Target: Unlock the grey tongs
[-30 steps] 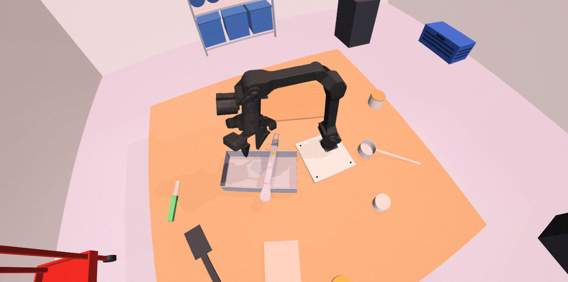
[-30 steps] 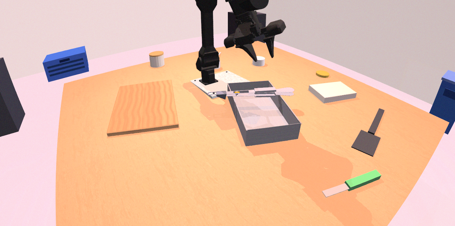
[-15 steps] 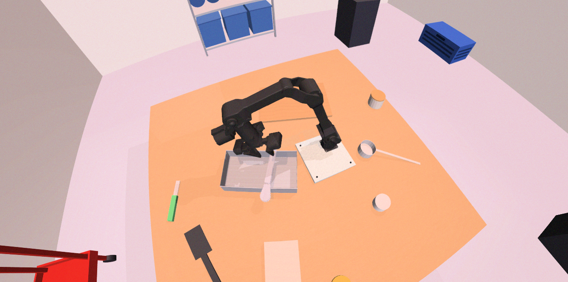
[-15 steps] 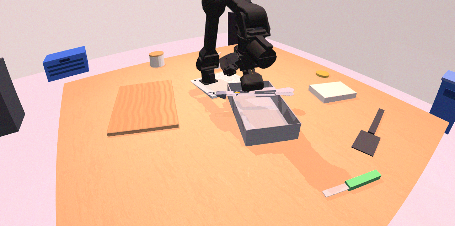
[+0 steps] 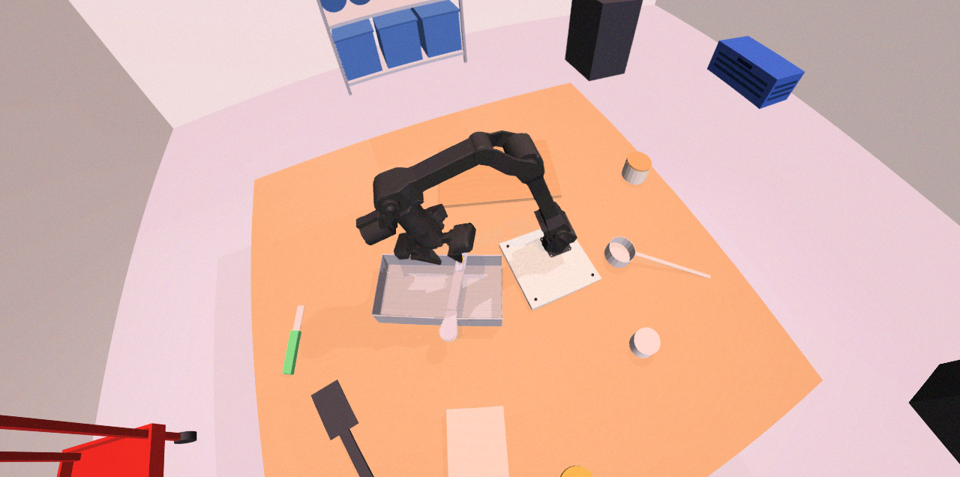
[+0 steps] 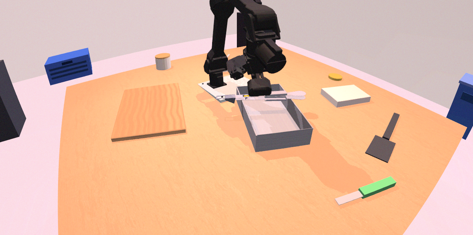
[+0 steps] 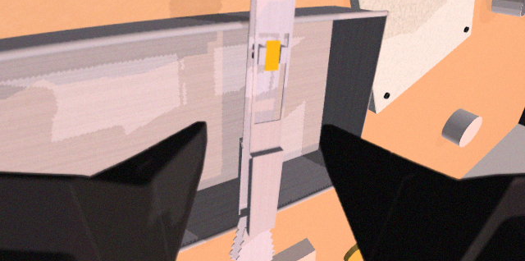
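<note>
The grey tongs lie across the roasting tin, arms together. Their rounded tips overhang one long side and the dark hinge end the other. A yellow mark shows near the hinge. My gripper is open and points down over the tin, one finger on each side of the tongs, with gaps on both sides in the wrist view. Fingertip height against the tongs is hard to tell. The wooden board lies flat, bare, beyond the hinge end.
The arm's white base plate is beside the tin. A small saucepan, a white cup and a lidded jar stand farther off. A green-handled knife, a dark spatula and a pale block lie around the tin.
</note>
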Controlling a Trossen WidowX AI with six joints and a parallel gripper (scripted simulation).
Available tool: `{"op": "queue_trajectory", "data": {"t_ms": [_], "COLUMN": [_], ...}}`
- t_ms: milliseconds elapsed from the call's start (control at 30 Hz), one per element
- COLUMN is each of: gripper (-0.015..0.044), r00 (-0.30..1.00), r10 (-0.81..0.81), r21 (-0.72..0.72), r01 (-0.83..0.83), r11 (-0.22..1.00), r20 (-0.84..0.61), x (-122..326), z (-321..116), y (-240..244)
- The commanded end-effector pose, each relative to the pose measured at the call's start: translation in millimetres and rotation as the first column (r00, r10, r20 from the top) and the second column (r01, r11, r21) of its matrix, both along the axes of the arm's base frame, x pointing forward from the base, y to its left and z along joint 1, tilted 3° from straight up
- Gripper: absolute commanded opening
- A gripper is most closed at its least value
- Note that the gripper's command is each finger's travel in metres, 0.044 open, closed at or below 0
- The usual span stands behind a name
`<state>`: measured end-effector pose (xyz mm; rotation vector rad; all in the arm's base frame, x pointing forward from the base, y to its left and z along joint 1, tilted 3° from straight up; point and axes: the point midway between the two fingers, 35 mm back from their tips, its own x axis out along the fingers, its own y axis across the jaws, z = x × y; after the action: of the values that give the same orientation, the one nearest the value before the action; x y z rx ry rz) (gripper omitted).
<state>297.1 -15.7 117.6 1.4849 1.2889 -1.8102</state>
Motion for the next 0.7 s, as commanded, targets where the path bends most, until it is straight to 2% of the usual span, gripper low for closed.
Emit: {"op": "queue_trajectory", "data": {"t_ms": [0,667], "gripper": [0.026,0.026], "r00": [1.0,0.998], "r10": [-0.001,0.003], "r21": [-0.006,-0.001], "r01": [0.001,-0.003], "r11": [1.0,1.0], "r20": [-0.009,-0.058], "x": [-1.2,-11.6], "z": [-5.0,-35.5], "y": [0.1,6.6]}}
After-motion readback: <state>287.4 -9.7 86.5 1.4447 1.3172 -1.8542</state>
